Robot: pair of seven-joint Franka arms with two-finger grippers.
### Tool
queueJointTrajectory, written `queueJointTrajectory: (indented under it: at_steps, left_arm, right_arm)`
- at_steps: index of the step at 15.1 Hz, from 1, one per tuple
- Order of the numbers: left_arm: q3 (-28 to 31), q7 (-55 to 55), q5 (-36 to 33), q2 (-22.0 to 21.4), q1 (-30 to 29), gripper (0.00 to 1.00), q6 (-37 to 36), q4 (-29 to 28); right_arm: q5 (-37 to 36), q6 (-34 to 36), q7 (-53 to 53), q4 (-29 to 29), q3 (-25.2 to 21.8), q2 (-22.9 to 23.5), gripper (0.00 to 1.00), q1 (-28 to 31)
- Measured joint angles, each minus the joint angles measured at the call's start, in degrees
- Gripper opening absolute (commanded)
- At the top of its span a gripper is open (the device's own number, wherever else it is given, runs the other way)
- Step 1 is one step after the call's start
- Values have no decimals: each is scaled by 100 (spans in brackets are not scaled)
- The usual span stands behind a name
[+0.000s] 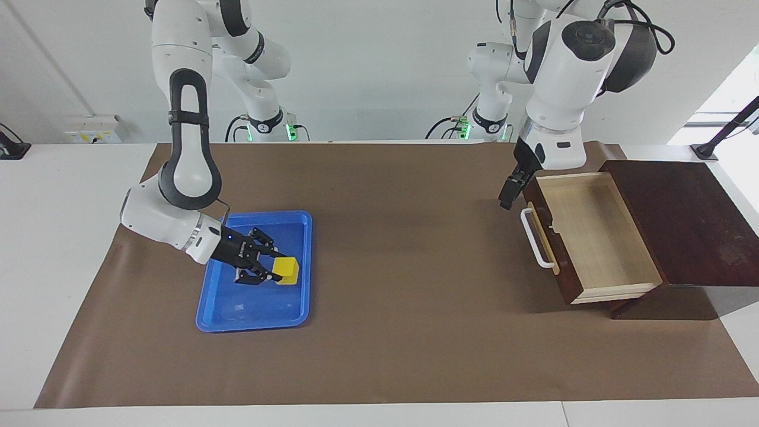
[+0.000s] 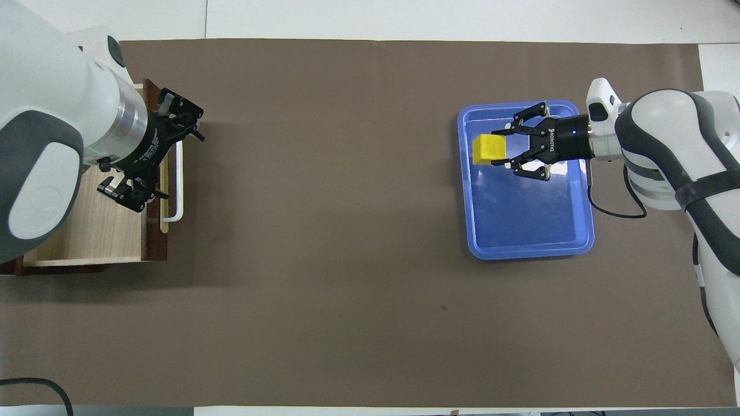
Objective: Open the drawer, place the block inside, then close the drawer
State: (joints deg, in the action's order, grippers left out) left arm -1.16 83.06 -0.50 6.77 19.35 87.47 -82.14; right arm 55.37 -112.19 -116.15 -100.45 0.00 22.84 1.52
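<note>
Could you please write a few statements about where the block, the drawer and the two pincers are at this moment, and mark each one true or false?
1. The drawer is pulled out of its box, with nothing in it. True.
2. The block lies inside the drawer. False: the right pincer is shut on it over the blue tray.
3. The left pincer grips the white handle. False: it is open and raised over the middle of the drawer's front.
4. The blue tray sits toward the right arm's end of the table. True.
5. The brown mat lies under both tray and drawer box. True.
</note>
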Motion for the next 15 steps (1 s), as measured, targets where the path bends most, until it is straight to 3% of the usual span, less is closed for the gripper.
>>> queueJointTrajectory:
  at_steps: [4,7,11,15]
  left_arm:
    - [-37,1806,28,-35,420,100,-399,242]
    - [9,2556,28,-169,472,100,357,-95]
    - [76,3031,17,-163,466,100,1334,-901]
    - [50,3347,-108,296,554,100,1595,-1011]
  right_arm:
    - [-153,481,1142,680,25,-188,0,-422]
    - [-156,452,1760,885,37,-338,0,-1018]
    - [-156,-71,2424,1056,48,-368,0,-1834]
    - [-176,-759,2501,1059,45,-341,0,-2480]
